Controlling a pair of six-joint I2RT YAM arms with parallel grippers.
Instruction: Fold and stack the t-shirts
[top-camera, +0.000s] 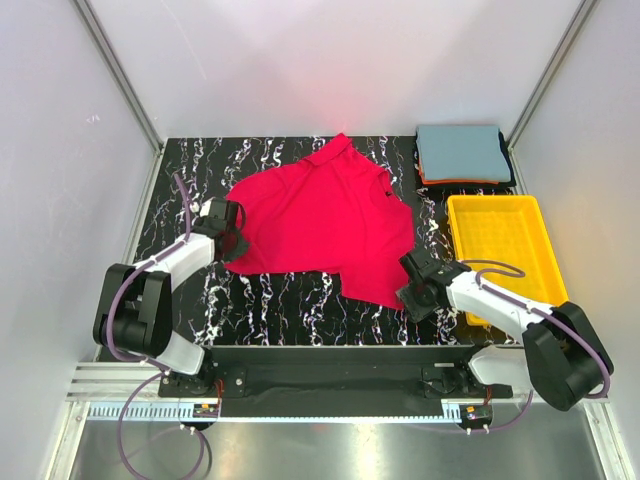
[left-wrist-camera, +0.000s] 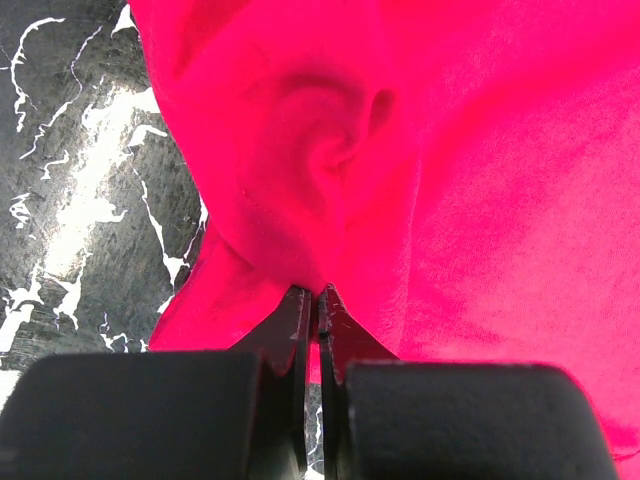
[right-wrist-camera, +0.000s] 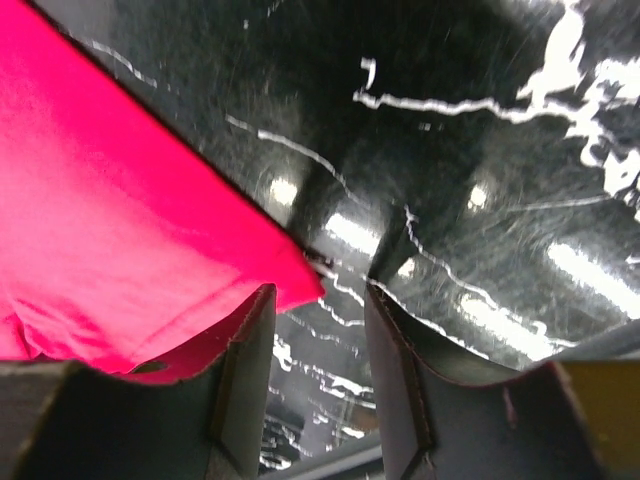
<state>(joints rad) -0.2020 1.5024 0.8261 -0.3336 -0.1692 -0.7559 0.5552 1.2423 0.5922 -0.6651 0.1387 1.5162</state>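
The left pincer (left-wrist-camera: 318, 305) is pressed together on a fold of the red t-shirt (left-wrist-camera: 450, 180), and the cloth puckers into creases just above its tips. Seen from above, it sits at the shirt's left edge, low over the counter (top-camera: 270, 300), which is black with white veining.

The right pincer (right-wrist-camera: 318, 300) is spread. A corner of the red cloth reaches just past one finger into the gap, but nothing is clamped. In the overhead view this pincer is at the shirt's near right corner, just beside the yellow tray (top-camera: 455, 215).

The red t-shirt lies opened out and mostly flat across the middle of the counter, between the two arms, with a few soft wrinkles.

In the far right corner, beyond the tray, is a stack of folded shirts. The grey-blue t-shirt (top-camera: 462, 152) is on top, the orange t-shirt (top-camera: 432, 181) shows as a thin edge beneath it, and the dark t-shirt (top-camera: 509, 170) peeks out along the right side.
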